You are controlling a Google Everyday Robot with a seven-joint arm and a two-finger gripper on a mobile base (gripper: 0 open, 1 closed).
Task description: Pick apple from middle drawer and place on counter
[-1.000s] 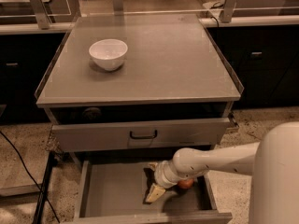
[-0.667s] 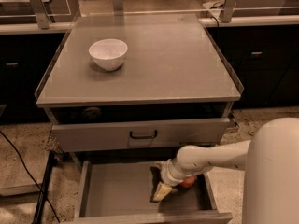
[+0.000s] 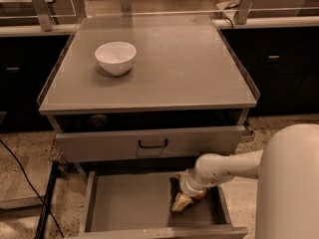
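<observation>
The apple (image 3: 201, 195), small and red, lies on the floor of the middle drawer (image 3: 129, 203), which is pulled out at the bottom of the cabinet. Only a small part of the apple shows, at the drawer's right side. My gripper (image 3: 179, 199) reaches down into the drawer from the right on a white arm. It sits right against the apple's left side and covers most of it. The counter (image 3: 169, 78) is the flat grey top of the cabinet above.
A white bowl (image 3: 115, 57) stands on the counter at the back left. A grey drawer front with a black handle (image 3: 152, 143) is partly pulled out above the middle drawer. Dark cabinets stand on both sides. A black cable (image 3: 20, 178) lies on the floor at left.
My gripper has moved to the right inside the drawer, closer over the apple, which is now more hidden. The bowl and drawers have not moved.
</observation>
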